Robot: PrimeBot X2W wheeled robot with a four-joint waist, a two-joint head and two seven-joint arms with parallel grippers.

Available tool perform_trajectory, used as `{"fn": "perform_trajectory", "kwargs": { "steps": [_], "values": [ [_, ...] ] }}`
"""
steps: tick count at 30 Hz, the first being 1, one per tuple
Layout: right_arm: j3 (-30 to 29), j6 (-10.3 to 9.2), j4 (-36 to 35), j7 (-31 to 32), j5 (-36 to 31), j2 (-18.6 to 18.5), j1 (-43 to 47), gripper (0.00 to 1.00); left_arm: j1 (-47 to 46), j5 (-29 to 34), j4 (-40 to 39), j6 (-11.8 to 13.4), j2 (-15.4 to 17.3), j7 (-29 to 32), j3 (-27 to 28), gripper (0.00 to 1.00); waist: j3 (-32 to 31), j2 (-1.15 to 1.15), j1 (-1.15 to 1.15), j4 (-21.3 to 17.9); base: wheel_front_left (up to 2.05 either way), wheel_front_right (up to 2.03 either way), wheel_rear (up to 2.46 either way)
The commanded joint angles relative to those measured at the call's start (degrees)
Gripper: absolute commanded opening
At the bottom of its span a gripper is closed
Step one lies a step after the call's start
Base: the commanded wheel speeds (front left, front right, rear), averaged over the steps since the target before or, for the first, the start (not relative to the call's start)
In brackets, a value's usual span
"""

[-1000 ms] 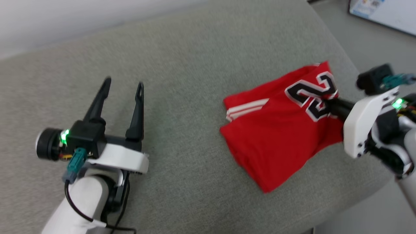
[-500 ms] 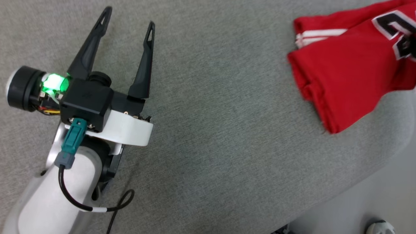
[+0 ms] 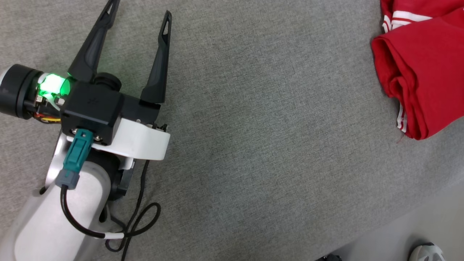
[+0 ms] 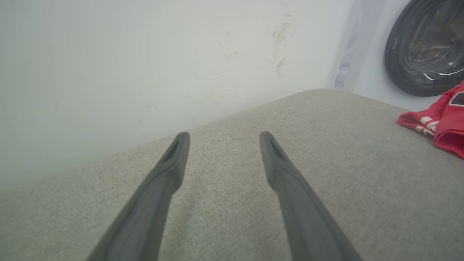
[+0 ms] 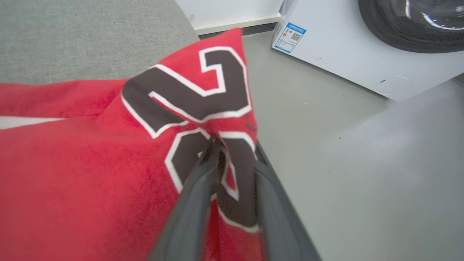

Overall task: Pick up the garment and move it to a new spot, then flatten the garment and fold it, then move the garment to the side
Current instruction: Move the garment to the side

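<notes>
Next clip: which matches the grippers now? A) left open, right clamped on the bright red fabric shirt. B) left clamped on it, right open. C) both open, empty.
A: the left gripper has jaws spread over grey upholstery; the right gripper pinches the bright red fabric shirt.

One red garment (image 3: 424, 72) is lying on one grey cushion (image 3: 272, 145). Two grippers are showing, one left gripper (image 3: 140, 8) and one right gripper (image 5: 235, 154), each carrying two dark fingers (image 4: 290, 188), four in all. Two dark numerals (image 5: 170, 88) are showing on the garment. One green light (image 3: 52, 85) is glowing and one black cable (image 3: 141, 224) is looping at the left arm. One washing machine (image 5: 362, 54) is bearing one label (image 5: 290, 36). One pale shoe (image 3: 427, 252) is showing on the floor.
</notes>
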Motion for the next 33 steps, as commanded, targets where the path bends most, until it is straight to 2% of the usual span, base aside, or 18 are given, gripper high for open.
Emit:
{"fn": "perform_trajectory", "kwargs": {
  "steps": [1, 7, 13, 18, 23, 29, 33],
  "values": [
    [-0.65, -0.07, 1.25, -1.33, -0.26, 0.21, -1.22, 1.0, 0.74, -0.16, 0.07, 0.23, -0.16, -0.5, -0.06, 1.0, -0.51, 0.0, -0.01, 0.33, 0.0, 0.0, 0.0],
    [-4.08, -0.07, 8.81, -10.25, -5.16, -1.02, -2.83, 1.0, 2.47, -1.45, 2.23, 0.86, -1.32, -2.48, -0.39, 1.0, -4.6, 0.0, -0.01, 2.05, 0.0, 0.0, 0.0],
    [-8.69, -0.07, 10.35, -13.3, -11.6, -1.24, -0.4, 1.0, 6.63, -4.5, 6.88, 1.89, -3.79, -6.47, -0.33, 1.0, -12.09, 0.0, -0.01, 4.77, 0.0, 0.0, 0.0],
    [-15.11, -0.07, 1.55, -13.34, -16.74, 2.48, 6.82, 1.0, 11.48, -7.5, 10.85, 2.92, -5.69, -10.08, 0.19, 1.0, -18.2, 0.0, -0.01, 7.47, 0.0, 0.0, 0.0],
    [-20.05, -0.07, -7.38, -13.35, -21.26, 8.63, 16.44, 1.0, 16.09, -10.44, 14.94, 3.6, -7.3, -13.0, 0.95, 1.0, -23.0, 0.0, -0.01, 10.28, 0.0, 0.0, 0.0],
    [-20.58, -0.07, -17.07, -12.12, -24.38, 16.76, 25.78, 1.0, 19.56, -12.96, 18.02, 3.96, -8.59, -15.23, 1.84, 1.0, -27.05, 0.0, -0.01, 12.99, 0.0, 0.0, 0.0],
    [-19.18, -0.07, -23.6, -10.2, -25.04, 20.7, 31.01, 1.0, 21.48, -14.07, 19.83, 4.04, -9.19, -16.21, 2.35, 1.0, -29.3, 0.0, -0.01, 14.71, 0.0, 0.0, 0.0]
  ]
}}
